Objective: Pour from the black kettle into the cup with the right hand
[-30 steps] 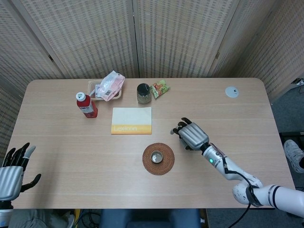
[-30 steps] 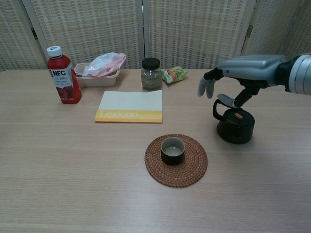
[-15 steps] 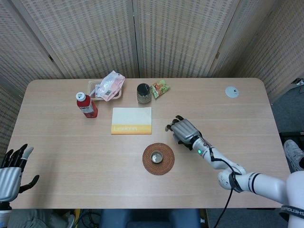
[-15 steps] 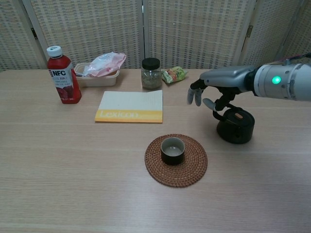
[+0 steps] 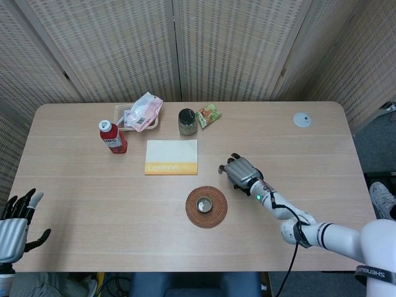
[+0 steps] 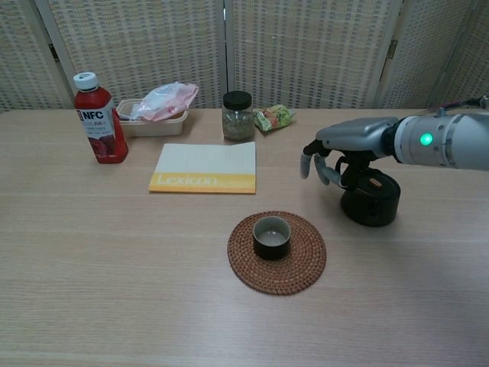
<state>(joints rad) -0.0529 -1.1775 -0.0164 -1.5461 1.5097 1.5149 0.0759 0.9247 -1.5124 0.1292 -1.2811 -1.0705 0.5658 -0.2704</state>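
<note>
The right robot hand (image 6: 334,152) hovers with fingers spread and curled down, holding nothing, over the black kettle (image 6: 370,196). The cup (image 6: 271,235) sits beside it. A shallow grip on the handle might let the kettle tip. Further off: "NFC" bottle (image 6: 98,119), "Lexicon" book (image 6: 205,167)

The black kettle (image 6: 370,200) stood upright on the bench, squat and glossy, with a small brownish knob on its lid, and sat directly under my right hand (image 6: 344,145). To its left, well apart, the small dark cup (image 6: 272,236) stood upright and open-mouthed in the middle of a round woven coaster (image 6: 305,264).
</note>
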